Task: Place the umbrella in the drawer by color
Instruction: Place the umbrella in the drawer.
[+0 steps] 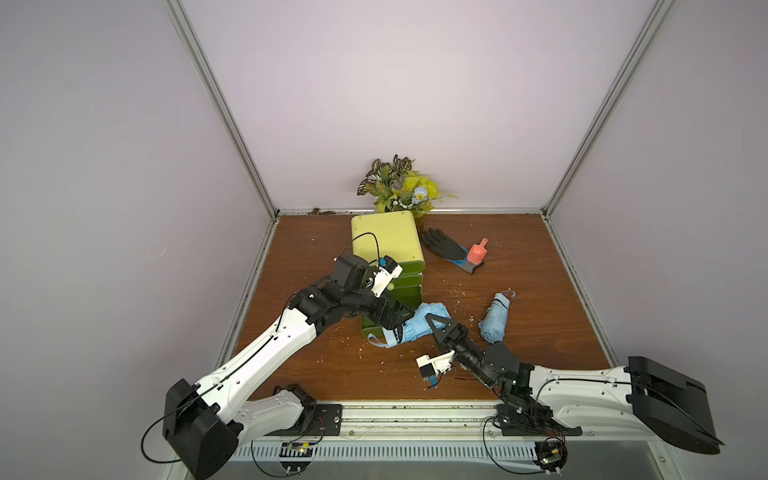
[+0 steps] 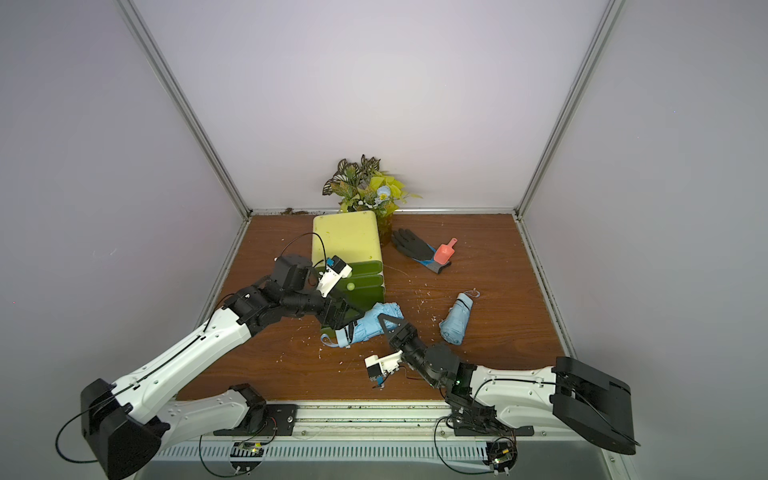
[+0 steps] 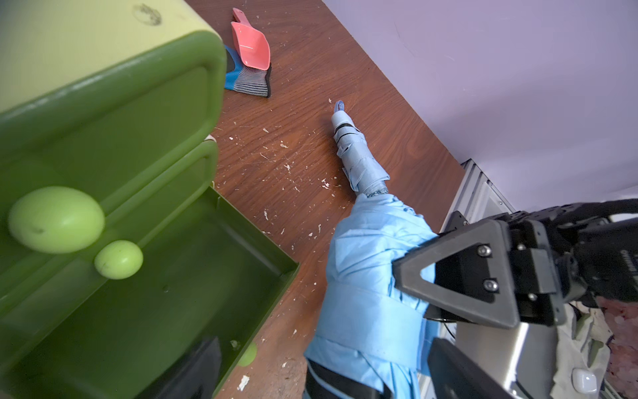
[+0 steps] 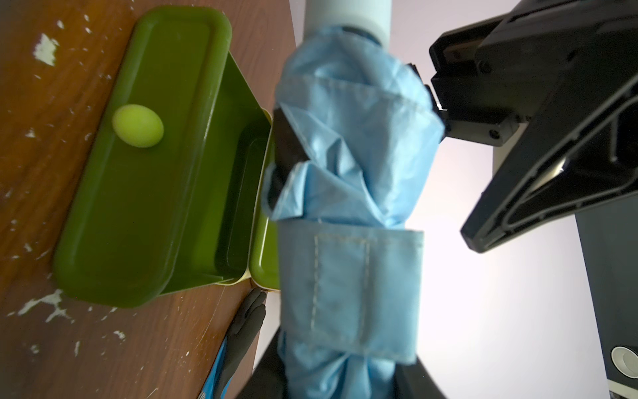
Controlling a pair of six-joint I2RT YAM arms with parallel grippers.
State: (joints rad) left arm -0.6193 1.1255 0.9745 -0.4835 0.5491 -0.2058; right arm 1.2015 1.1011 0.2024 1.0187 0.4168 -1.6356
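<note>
1. No text, label, brand or number can be read with confidence in any view.
2. Left wrist view: pale embossed lettering [image 3: 632, 266] on the right arm's black motor housing [image 3: 611, 262], at the frame edge. Cut off, blurred; unreadable.
3. Same view: dark ringed smudge [image 3: 146, 14] on the pale top of the drawer unit [image 3: 69, 51]. Stain, not characters.

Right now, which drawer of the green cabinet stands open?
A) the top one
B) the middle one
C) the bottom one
C: the bottom drawer is pulled out with its inside showing, while the top drawer and the middle drawer sit shut.
</note>
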